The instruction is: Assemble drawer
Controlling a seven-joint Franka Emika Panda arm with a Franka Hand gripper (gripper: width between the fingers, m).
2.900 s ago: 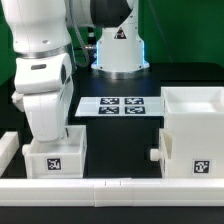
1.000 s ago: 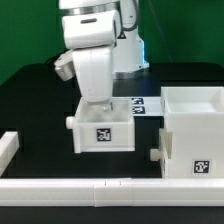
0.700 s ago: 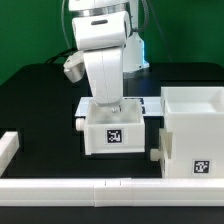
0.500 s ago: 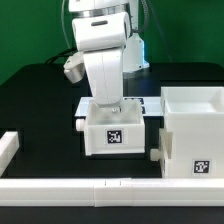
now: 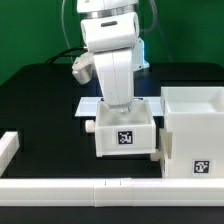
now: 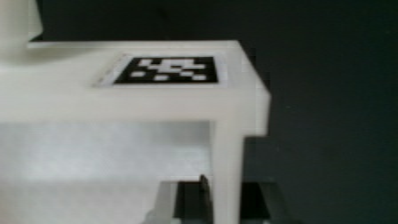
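From the exterior view, the arm stands over a small drawer tray with its jaws reaching down into the tray's open top. The fingertips themselves are hidden behind the tray's wall in this view. The tray shows a square tag on its near face and a small knob on the side toward the exterior view's left. It appears lifted or just skimming the black surface, which I judge is so it can be carried without dragging. Just beside it, toward the exterior view's right, sits the large cubic housing, open on top, tagged on its near face, with a knob-like stub facing the tray. Tray and housing are close, perhaps touching; I cannot tell. The closeness suggests the tray is being brought over to be mated with the housing. Behind the tray, the marker board lies flat. A long low white rail runs along the near edge, with a short white block at the exterior view's left, likely serving as a fence to square parts against.

In the wrist view, the gripper is pinched nearly shut on a thin upright wall of the tray, dark fingers either side of the white edge. A tag lies on the flat face beyond. Gripping the thin wall gives a firm hold on a part too wide to span.
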